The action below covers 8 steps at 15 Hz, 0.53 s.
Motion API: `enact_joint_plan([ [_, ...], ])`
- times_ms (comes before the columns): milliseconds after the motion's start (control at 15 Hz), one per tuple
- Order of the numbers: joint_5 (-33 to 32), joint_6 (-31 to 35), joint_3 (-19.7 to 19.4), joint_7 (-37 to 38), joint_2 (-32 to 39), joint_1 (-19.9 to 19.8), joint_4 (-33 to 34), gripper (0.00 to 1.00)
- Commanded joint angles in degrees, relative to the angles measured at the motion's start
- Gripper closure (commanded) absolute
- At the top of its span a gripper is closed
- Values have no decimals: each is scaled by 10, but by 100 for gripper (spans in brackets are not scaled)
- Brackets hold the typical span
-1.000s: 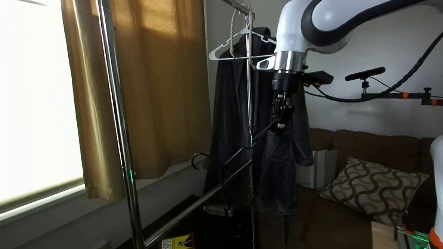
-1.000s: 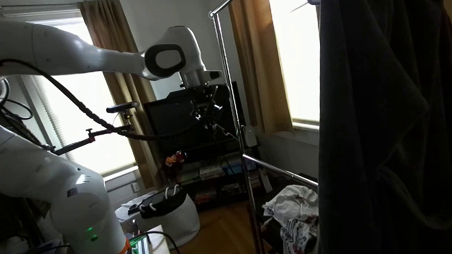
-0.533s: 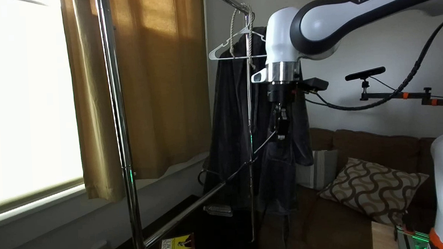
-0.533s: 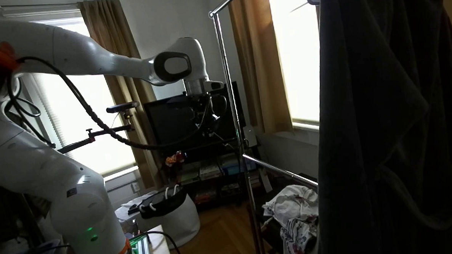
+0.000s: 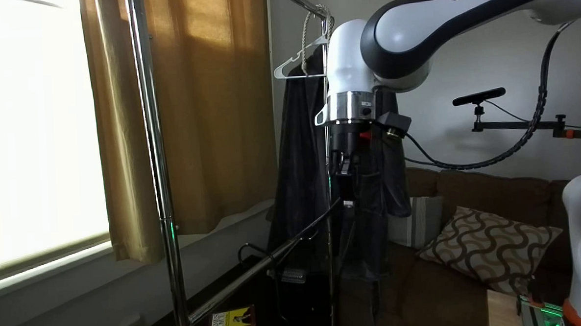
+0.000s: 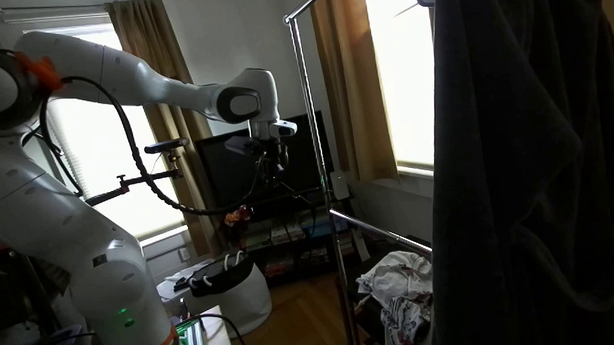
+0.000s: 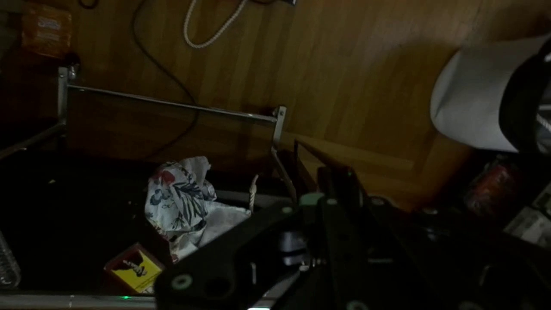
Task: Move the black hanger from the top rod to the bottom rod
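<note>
Black hanger (image 5: pixel 317 222) held near the bottom rod (image 5: pixel 232 288) of a clothes rack (image 5: pixel 154 139)

The downward-pointing gripper (image 5: pixel 348 202) is narrowed on one side of the hanger; the hooked end overlaps the bottom rod in an exterior view, though whether they touch cannot be told; a white hanger (image 5: pixel 279 72) hangs from the top rod (image 5: pixel 295 1); below, a yellow-faced box (image 7: pixel 142 273) and patterned cloth (image 7: pixel 178 202) lie on a black worktop (image 7: pixel 77 206)
</note>
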State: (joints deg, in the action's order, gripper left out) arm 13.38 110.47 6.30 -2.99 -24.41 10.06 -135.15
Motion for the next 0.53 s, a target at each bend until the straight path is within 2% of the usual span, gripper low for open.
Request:
enact_joint_plan([
  [0, -2, 10, 6, 15, 0, -2, 3, 95],
  [200, -6, 22, 15, 33, -1, -2, 4, 95],
  [267, -6, 22, 16, 35, -1, -2, 4, 99],
  [467, 0, 77, 38, 81, 23, 0, 4, 99],
])
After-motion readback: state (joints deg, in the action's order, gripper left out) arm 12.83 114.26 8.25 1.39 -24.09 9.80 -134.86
